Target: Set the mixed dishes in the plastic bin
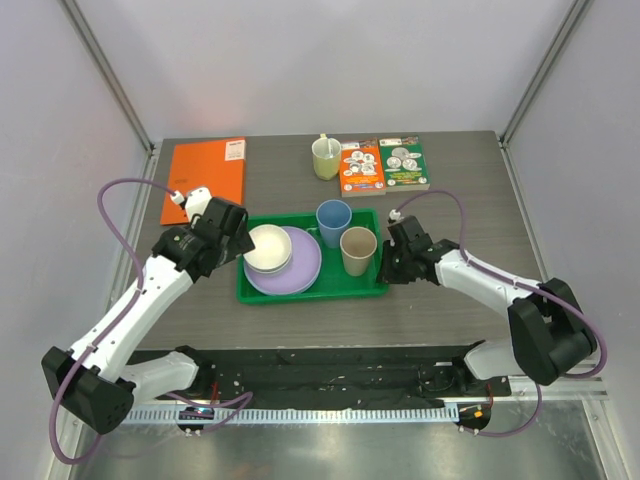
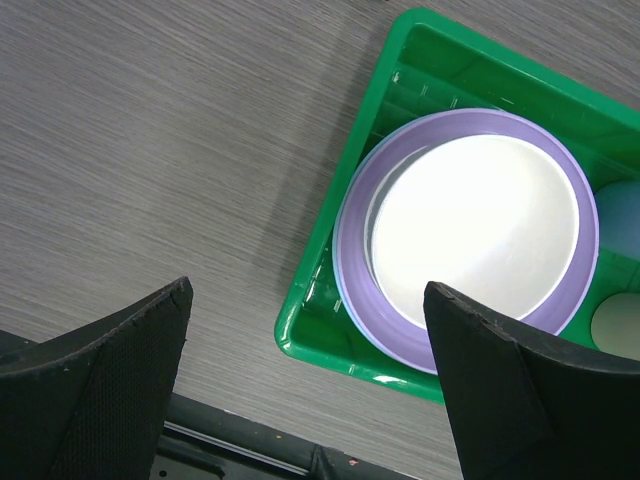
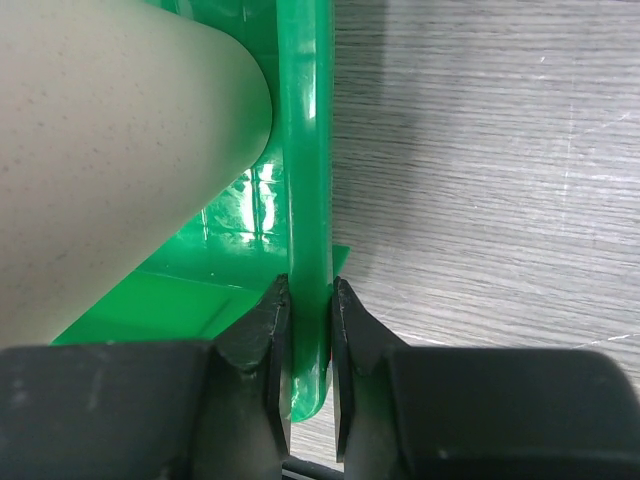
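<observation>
right claw [image 3: 311,296] is clenched on the plastic bin [image 1: 335,286], no question. the wrist view shows both fingers pinching the thin green wall at the bin's right end, one inside and one outside. the beige cup [image 1: 358,246] stands just inside that wall, very near the inner finger. the blue cup [image 1: 333,215] sits behind it, towards the bin's far side.

over at the bin's left end, the left claw [image 2: 308,296] is released, jaws spread wide, nothing between them. it hangs above the near-left corner of the bin, half over bare table [image 2: 150,140]. right under it lies the lilac plate [image 2: 352,262] with the cream bowl [image 1: 268,247] nested on top. whether more plates lie beneath the lilac one, i can't tell.

here's the geometry that matters. the bin's long axis runs left to right across the table, and each arm owns one short end. the stack belongs to the left arm, the cups to the right.

every dish i can spot is inside the bin, so by my reading the job is close to done. outside it, beyond the far side, are only the pale mug [image 1: 325,158], the orange folder [image 1: 205,180] and two booklets [image 1: 383,165]. if the right claw lets go, it wants to back off away from the wall, outward, or it could nudge that beige cup.
</observation>
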`<state>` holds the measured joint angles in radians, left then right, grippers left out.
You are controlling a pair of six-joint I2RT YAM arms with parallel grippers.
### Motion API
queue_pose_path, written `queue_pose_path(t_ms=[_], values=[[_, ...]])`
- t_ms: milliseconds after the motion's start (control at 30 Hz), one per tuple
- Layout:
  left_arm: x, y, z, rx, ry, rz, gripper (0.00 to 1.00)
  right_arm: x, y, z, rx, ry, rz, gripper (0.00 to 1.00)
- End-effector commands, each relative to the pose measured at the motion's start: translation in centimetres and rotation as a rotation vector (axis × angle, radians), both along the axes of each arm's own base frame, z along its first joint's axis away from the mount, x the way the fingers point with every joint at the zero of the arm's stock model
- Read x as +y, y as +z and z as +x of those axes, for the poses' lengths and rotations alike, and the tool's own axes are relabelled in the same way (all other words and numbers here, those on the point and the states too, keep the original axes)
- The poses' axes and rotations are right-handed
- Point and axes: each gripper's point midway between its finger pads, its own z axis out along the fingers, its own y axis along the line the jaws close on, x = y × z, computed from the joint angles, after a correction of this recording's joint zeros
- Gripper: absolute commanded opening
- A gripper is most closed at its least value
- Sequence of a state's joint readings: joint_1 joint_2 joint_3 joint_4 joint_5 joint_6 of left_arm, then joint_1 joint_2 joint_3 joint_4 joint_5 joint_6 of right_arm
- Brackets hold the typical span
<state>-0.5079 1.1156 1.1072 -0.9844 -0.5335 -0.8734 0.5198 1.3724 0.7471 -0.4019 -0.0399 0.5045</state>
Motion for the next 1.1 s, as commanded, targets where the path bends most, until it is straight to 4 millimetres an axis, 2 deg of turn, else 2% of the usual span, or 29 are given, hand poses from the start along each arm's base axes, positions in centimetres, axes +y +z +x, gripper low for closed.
queue_pose_path(t_ms=[0,267,533,1067], values=[[0.6,0.7,0.5,-0.033,0.02,0.021,0.97,0.5,-2.4,-3.2,0.14,0.081,-0.013,0.01],[0.7,0.6,0.2,-0.03,0.02,0.021,0.97,1.0,-1.6,-1.8,0.118,-0.001,0.007,0.01],[0.7,0.2,-0.1,-0.027,0.019,0.013,0.96,0.0,-2.3,-2.7,0.119,-0.077,0.008,0.01],[0.9,0.2,-0.3,-0.021,0.024,0.016,0.96,0.8,-1.6,0.2,0.08,-0.168,0.03,0.01]])
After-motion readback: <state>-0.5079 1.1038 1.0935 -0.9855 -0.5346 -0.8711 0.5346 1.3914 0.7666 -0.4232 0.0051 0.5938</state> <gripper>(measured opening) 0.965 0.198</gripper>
